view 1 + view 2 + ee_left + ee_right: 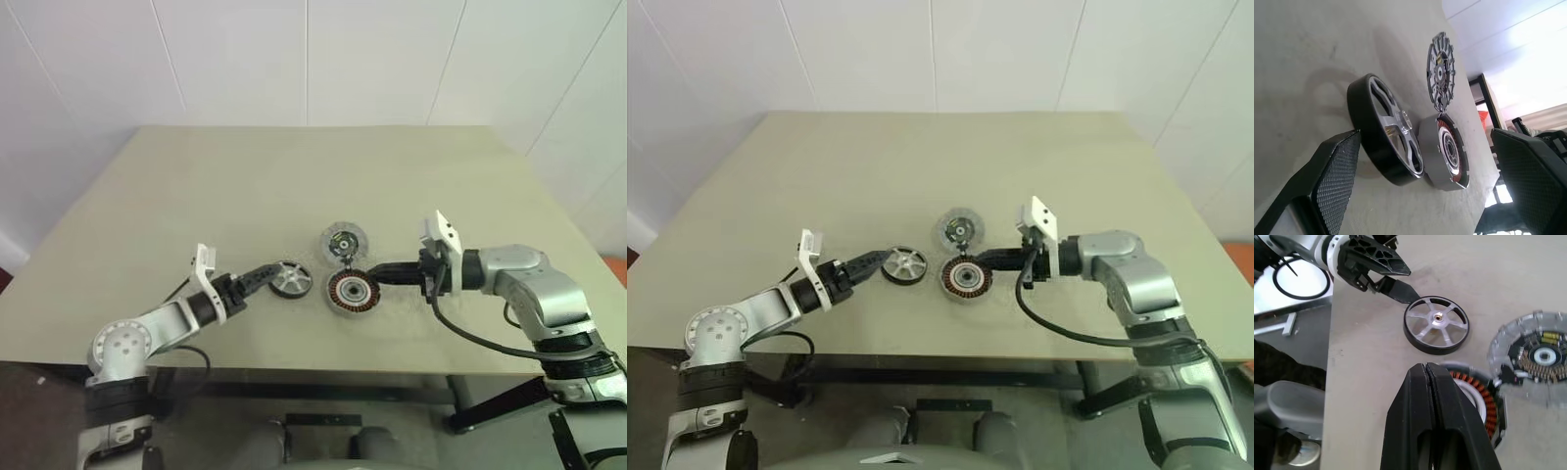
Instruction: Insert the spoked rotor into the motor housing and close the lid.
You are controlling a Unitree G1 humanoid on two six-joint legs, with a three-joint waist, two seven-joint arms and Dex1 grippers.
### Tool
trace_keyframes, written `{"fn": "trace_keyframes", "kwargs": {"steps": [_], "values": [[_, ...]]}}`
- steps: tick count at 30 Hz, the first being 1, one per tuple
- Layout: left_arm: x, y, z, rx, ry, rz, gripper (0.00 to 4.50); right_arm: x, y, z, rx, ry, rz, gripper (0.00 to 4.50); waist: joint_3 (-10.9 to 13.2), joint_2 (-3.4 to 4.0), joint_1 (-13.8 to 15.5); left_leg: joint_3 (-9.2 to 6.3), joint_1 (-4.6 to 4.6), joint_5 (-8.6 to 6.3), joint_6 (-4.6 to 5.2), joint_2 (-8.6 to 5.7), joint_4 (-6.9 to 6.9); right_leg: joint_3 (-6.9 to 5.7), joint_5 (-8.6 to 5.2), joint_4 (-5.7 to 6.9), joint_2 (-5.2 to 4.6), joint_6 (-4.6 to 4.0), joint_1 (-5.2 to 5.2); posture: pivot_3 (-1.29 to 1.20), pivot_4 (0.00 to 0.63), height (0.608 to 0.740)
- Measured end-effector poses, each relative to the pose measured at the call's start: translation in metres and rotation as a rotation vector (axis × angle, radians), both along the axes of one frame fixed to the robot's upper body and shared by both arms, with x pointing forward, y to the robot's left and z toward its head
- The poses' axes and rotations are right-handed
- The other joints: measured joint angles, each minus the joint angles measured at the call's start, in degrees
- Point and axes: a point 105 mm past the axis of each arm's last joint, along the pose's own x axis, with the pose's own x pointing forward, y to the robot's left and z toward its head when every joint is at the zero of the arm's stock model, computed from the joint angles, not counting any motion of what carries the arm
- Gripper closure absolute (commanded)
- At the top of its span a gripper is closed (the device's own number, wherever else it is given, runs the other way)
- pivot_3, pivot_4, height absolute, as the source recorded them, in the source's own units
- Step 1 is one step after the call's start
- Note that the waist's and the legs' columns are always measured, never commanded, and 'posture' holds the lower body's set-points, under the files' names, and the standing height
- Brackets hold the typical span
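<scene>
Lay flat on the beige counter [196,196]: black-rimmed, silver-spoked rotor [289,280], just left of copper-wound silver housing [351,290]. Nearer: left gripper [884,258], fingers spread, beside its rim. Right gripper [370,273]: fingers pressed together, at the housing.

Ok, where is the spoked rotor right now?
The spoked rotor lies flat on the table, just left of the motor housing, with the open left gripper at its left edge.

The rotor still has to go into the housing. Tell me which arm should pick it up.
Left. The left gripper is open right beside the spoked rotor, one finger at its rim. The right gripper is shut, its tip at the motor housing, farther from the rotor.
</scene>
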Motion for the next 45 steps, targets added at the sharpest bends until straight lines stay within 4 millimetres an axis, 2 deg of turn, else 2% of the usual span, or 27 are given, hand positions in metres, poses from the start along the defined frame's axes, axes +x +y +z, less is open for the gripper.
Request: {"fn": "trace_keyframes", "kwargs": {"steps": [3, 7, 11, 12, 20, 24, 29, 32, 38, 45], "values": [[0.002, 0.001, -0.012, 0.0, 0.042, 0.012, 1.22, -0.009, -0.014, -0.01, 0.0, 0.052, -0.031, 4.5, 0.0, 0.0, 0.0, 0.01, -0.01, 0.0, 0.0, -0.01, 0.02, 0.0, 0.0, 0.0, 0.0, 0.0, 0.0, 0.0, 0.0, 0.74], [0.009, 0.003, -0.017, -0.007, 0.044, 0.036, 2.62, -0.017, -0.034, -0.02, -0.002, 0.099, -0.097, 4.5, 0.0, 0.0, -0.1, 0.05, -0.02, -0.01, 0.0, -0.01, 0.11, 0.0, 0.01, 0.01, 0.0, 0.0, 0.01, 0.0, 0.0, 0.74], [0.012, 0.004, -0.017, -0.03, 0.036, 0.038, 3.99, -0.018, -0.046, -0.017, 0.022, 0.09, -0.165, 4.5, 0.0, 0.0, -0.2, 0.09, -0.03, -0.01, 0.01, 0.0, 0.2, 0.03, 0.06, 0.02, 0.0, 0.1, 0.04, 0.0, 0.0, 0.74], [0.012, 0.002, -0.015, -0.039, 0.03, 0.033, 4.08, -0.017, -0.047, -0.015, 0.027, 0.084, -0.175, 4.5, 0.0, 0.0, -0.1, 0.08, -0.03, -0.02, 0.01, 0.0, 0.26, 0.03, 0.06, 0.02, 0.0, 0.1, 0.07, 0.0, 0.0, 0.74], [0.015, -0.002, -0.01, -0.077, 0.048, 0.036, 4.08, -0.032, -0.063, -0.019, 0.095, 0.169, -0.239, 4.5, 0.0, 0.0, 0.0, 0.07, -0.23, -0.13, 0.14, -0.03, 0.69, 0.03, 0.15, 0.02, -0.03, 0.25, 0.09, 0.0, 0.0, 0.74], [0.022, -0.005, 0.01, -0.223, 0.035, 0.055, 4.08, -0.034, -0.069, -0.015, 0.124, 0.175, -0.26, 4.5, 0.0, -0.01, -0.1, 0.07, -0.23, -0.19, 0.05, -0.04, 0.78, 0.03, 0.22, 0.02, -0.03, 0.38, 0.11, 0.0, 0.0, 0.74], [0.029, 0.001, 0.036, -0.359, 0.008, 0.08, 4.08, -0.037, -0.071, -0.02, 0.124, 0.201, -0.271, 4.5, 0.0, -0.01, -0.1, 0.08, -0.24, -0.14, 0.15, -0.04, 0.78, 0.05, 0.24, 0.02, -0.03, 0.42, 0.11, 0.0, 0.0, 0.74], [0.028, -0.012, 0.04, -0.422, 0.037, 0.047, 4.08, -0.037, -0.071, -0.021, 0.124, 0.205, -0.273, 4.5, 0.0, -0.01, 0.1, 0.1, -0.24, -0.14, 0.17, -0.09, 0.82, 0.07, 0.26, 0.01, -0.05, 0.45, 0.13, 0.0, 0.0, 0.74], [0.02, -0.051, 0.026, -0.461, 0.167, -0.07, 4.08, -0.038, -0.072, -0.022, 0.123, 0.209, -0.278, 4.5, 0.0, -0.02, 1.1, 0.14, -0.23, -0.14, 0.17, -0.17, 0.89, 0.08, 0.28, 0.01, -0.02, 0.45, 0.14, 0.0, 0.0, 0.74], [0.026, -0.07, 0.027, -0.455, 0.202, -0.138, 4.08, -0.041, -0.073, -0.027, 0.121, 0.225, -0.292, 4.5, 0.0, -0.03, 1.2, 0.2, -0.26, -0.15, 0.18, -0.19, 0.89, 0.11, 0.28, 0.0, -0.04, 0.44, 0.12, 0.0, 0.0, 0.74]]}}
